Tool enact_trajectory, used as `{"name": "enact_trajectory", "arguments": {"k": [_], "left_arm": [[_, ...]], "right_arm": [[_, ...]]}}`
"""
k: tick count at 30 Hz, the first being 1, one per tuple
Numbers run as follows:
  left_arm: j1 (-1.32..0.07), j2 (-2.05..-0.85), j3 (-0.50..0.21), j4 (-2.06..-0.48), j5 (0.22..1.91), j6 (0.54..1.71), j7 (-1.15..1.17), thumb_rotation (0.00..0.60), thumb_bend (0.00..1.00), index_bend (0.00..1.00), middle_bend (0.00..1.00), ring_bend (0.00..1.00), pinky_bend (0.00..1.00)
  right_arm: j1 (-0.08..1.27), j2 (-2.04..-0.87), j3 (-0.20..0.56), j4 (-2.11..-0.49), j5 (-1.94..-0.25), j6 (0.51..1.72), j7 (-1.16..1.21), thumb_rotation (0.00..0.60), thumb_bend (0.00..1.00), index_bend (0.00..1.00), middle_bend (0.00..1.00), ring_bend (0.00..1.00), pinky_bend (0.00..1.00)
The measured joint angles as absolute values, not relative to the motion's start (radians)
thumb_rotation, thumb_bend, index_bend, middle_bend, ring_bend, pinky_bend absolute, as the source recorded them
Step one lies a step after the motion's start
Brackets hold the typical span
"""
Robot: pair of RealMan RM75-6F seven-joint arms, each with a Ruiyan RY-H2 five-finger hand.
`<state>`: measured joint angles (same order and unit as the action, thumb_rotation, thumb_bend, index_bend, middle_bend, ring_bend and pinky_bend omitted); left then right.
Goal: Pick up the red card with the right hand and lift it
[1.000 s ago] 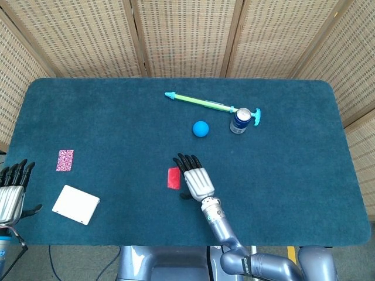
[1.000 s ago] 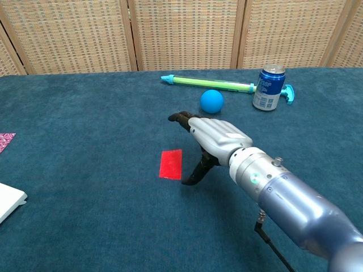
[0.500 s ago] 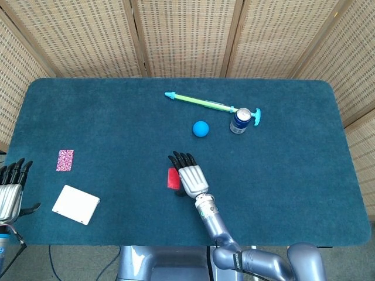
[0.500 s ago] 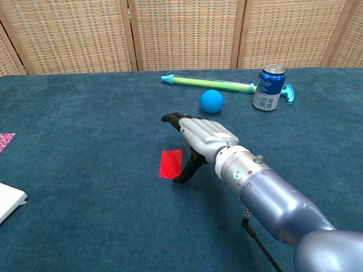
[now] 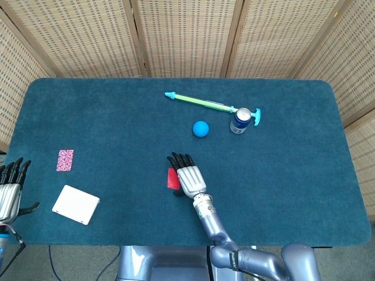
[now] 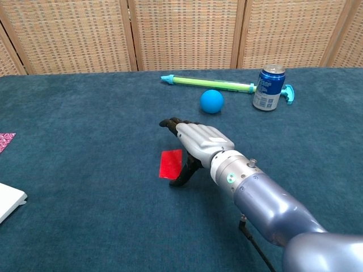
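Observation:
The red card [image 5: 173, 178] [image 6: 170, 164] lies flat on the teal table near its front middle. My right hand [image 5: 187, 174] [image 6: 197, 141] hovers just right of the card and partly over its right edge, fingers stretched forward and apart, thumb hanging down beside the card's near right corner. It holds nothing. My left hand [image 5: 10, 188] is at the table's front left edge, fingers apart and empty; the chest view does not show it.
A blue ball [image 5: 201, 128] [image 6: 211, 101], a blue can [image 5: 239, 120] [image 6: 269, 88] and a green-and-teal pump toy [image 5: 202, 103] [image 6: 213, 84] lie behind the card. A patterned pink card [image 5: 65, 160] and a white box [image 5: 76, 204] sit front left.
My right hand has slid left towards the red card, from a gap beside it to overlapping its right edge. The card has not moved. The left hand has stayed in place.

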<state>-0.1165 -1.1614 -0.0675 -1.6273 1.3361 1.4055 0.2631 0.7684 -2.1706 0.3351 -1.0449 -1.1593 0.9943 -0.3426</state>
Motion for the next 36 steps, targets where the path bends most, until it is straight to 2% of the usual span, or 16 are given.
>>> {"name": "enact_trajectory", "arguments": {"k": [6,12,18,24,32,36], "left_arm": [[-0.118,-1.161,-0.065,-1.626,1.336,1.403,0.264,0.6,0.11,0.0,0.0,0.0,0.02],[-0.119,-1.162,-0.065,-1.625,1.338,1.403,0.264,0.6,0.11,0.0,0.0,0.0,0.02],[-0.119,-1.164,-0.062,-1.625,1.341,1.403,0.265,0.6,0.11,0.0,0.0,0.0,0.02],[-0.118,-1.163,-0.056,-1.632,1.351,1.406,0.266,0.6,0.11,0.0,0.0,0.0,0.02],[-0.115,-1.16,-0.05,-1.644,1.364,1.415,0.27,0.6,0.11,0.0,0.0,0.0,0.02],[-0.115,-1.158,-0.048,-1.648,1.367,1.416,0.272,0.6,0.11,0.0,0.0,0.0,0.02]], "right_arm": [[0.78,-2.186,0.337,-1.014,-1.156,0.986,-0.335,0.6,0.24,0.05,0.0,0.0,0.0],[0.793,-2.208,0.336,-0.959,-1.168,0.991,-0.322,0.6,0.47,0.07,0.0,0.0,0.0],[0.804,-2.228,0.333,-0.904,-1.196,1.016,-0.301,0.6,0.63,0.1,0.0,0.0,0.0],[0.799,-2.22,0.33,-0.912,-1.219,1.052,-0.293,0.6,0.66,0.1,0.0,0.0,0.0],[0.759,-2.178,0.303,-1.012,-1.245,1.109,-0.311,0.6,0.66,0.1,0.0,0.0,0.0],[0.744,-2.156,0.297,-1.062,-1.247,1.119,-0.323,0.6,0.59,0.1,0.0,0.0,0.0]]}}
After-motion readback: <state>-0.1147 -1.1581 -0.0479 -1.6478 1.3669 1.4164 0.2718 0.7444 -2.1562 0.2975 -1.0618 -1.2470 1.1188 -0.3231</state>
